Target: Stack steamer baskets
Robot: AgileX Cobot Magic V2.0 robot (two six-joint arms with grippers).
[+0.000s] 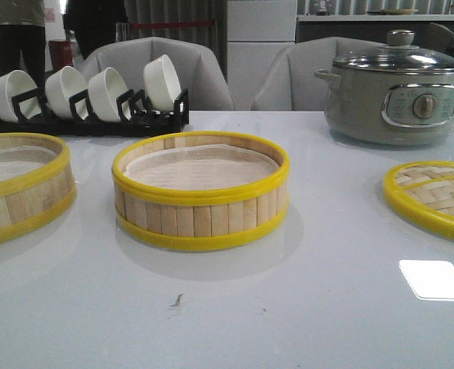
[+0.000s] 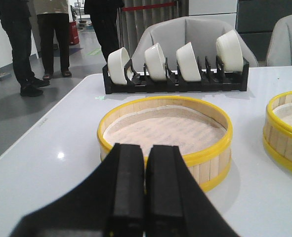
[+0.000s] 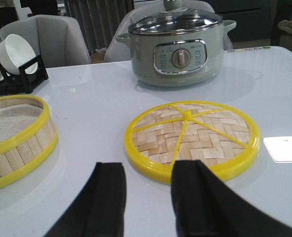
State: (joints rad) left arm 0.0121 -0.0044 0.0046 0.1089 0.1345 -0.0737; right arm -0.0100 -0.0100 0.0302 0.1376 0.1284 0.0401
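Stacking unstarted: two round bamboo-slat, yellow-rimmed steamer baskets [image 1: 200,192] [image 1: 23,187] apart on white worktop [image 1: 288,307]. Left claw [image 2: 145,190] together, right claw [image 3: 148,197] apart (both empty); next, grasp a basket rim.

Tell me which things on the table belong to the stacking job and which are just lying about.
For the job:
- left steamer basket
- middle steamer basket
- left gripper, fingers together
- right gripper, fingers apart

Lying about:
- woven lid
- electric pot
- bowl rack holding four white bowls
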